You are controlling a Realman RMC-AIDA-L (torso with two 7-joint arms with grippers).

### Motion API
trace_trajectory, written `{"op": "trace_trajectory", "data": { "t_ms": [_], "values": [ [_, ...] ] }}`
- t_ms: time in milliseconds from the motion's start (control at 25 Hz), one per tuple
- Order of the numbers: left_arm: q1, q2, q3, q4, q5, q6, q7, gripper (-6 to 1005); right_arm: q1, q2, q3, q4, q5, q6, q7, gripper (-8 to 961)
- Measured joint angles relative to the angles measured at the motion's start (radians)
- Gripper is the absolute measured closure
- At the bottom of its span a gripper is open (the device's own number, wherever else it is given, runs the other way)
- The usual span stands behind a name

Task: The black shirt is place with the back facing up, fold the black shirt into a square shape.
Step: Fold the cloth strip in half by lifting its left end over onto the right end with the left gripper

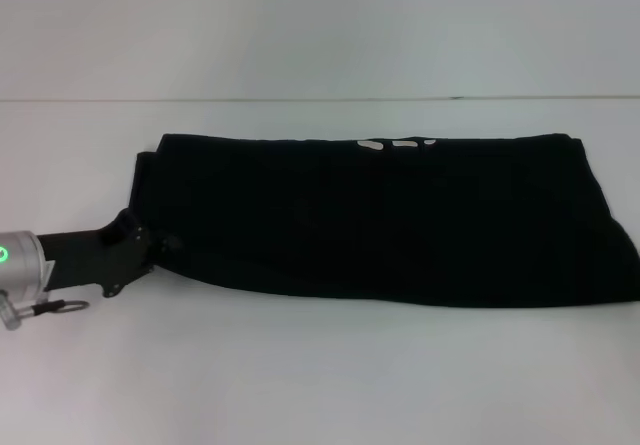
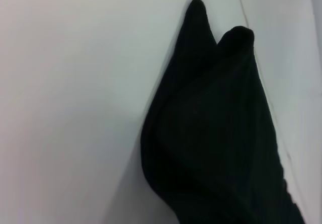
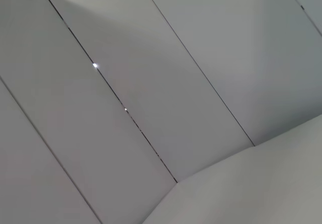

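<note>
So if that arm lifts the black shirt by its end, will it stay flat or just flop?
Probably flop. The black shirt lies in soft folded layers with rounded, sagging edges, so it should drape from the left gripper at its end. It looks light, and on the smooth white table it would likely drag rather than slide whole.

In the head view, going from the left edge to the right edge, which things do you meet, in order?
Left arm's silver wrist with a green light → left gripper at the shirt's left end → black shirt, a long folded band reaching the right edge. The right gripper is not in this view.
</note>
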Motion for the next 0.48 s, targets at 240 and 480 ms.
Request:
{"op": "trace_trajectory", "data": {
  "t_ms": [240, 480],
  "values": [
    [-0.008, 0.005, 0.001, 0.057, 0.041, 0.001, 0.043, 967, 0.0, -0.003, 0.0, -0.005, 0.0, 0.005, 0.016, 120],
    [0.006, 0.004, -0.009, 0.097, 0.045, -0.012, 0.085, 966, 0.005, -0.007, 0.0, -0.006, 0.0, 0.013, 0.036, 119]
  ]
}}
